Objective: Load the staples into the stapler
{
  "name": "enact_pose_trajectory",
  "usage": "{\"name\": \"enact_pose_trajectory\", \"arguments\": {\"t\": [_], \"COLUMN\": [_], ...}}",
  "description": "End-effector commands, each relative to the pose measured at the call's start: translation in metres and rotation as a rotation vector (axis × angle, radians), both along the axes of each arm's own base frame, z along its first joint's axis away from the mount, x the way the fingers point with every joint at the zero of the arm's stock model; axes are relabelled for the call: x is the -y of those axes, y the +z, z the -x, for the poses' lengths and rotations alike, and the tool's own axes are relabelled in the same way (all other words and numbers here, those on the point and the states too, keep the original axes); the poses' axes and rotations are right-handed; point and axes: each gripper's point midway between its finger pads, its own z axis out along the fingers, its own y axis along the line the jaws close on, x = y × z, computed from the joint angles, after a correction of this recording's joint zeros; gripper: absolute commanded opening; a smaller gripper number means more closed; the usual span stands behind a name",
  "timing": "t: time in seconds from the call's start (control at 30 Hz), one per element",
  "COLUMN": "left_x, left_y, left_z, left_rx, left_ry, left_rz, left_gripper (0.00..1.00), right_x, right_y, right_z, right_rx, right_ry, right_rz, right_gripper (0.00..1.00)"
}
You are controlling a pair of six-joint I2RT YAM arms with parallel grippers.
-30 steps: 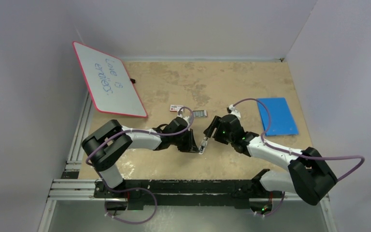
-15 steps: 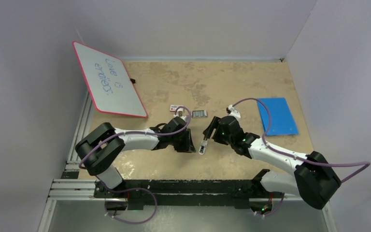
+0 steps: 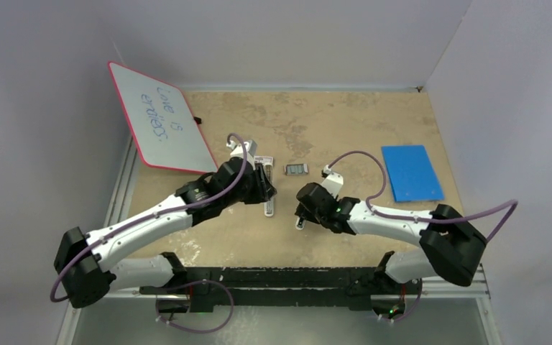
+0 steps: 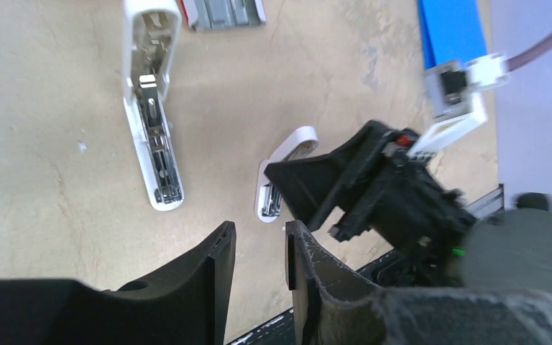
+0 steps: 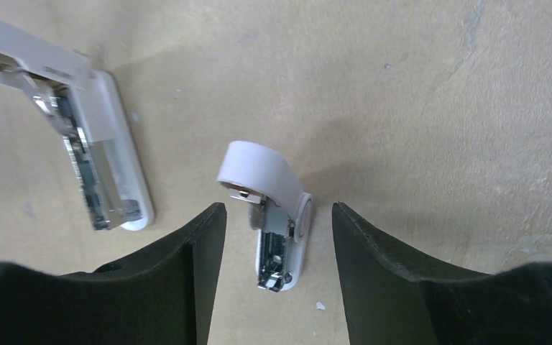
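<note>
even, soft overhead light, faint shadows; sharp top view, wrist views slightly blurred up close

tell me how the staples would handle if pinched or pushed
The staples lie flat and look thin, so a pinch from above probably finds little edge to hold. The fine ribs suggest many pieces stuck side by side; the block may break apart if bent or squeezed hard. Flat and small, it would likely slide, not roll, when pushed.

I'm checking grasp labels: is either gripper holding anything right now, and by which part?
Nothing is held. The right gripper stands open astride the small white stapler, not touching it; the left gripper is empty.
</note>
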Motion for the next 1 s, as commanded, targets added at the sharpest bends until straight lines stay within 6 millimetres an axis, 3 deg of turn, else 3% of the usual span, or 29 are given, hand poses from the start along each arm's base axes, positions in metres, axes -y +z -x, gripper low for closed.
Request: {"name": "enact_pose_trajectory", "arguments": {"t": [0.0, 0.27, 0.5, 0.77, 0.97], "left_x": [-0.022, -0.027, -0.029, -0.036, -0.044], "left_y": [0.024, 0.017, 0.031, 0.043, 0.041], "left_z": [-0.004, 0.000, -0.001, -0.004, -0.006], "left_rx": [0.077, 0.060, 0.084, 0.121, 0.124], "left_ry": [0.057, 0.055, 0.047, 0.067, 0.094], "left_rz": [-0.034, -0.059, -0.065, -0.075, -0.101], "left_gripper": [0.32, 0.32, 0.32, 0.33, 0.33], "right_x": [-0.003, -0.014, -0.015, -0.045, -0.067], "right_y": [0.004, -0.004, -0.001, 0.013, 0.011], "right_z": [-0.008, -0.008, -0.015, -0.041, -0.052], "right_rx": [0.016, -0.005, 0.018, 0.093, 0.104], "right_ry": [-0.061, -0.044, -0.054, 0.028, 0.109], "right_rz": [0.028, 0.058, 0.086, 0.109, 0.121], "right_gripper": [0.58, 0.42, 0.30, 0.28, 0.33]}}
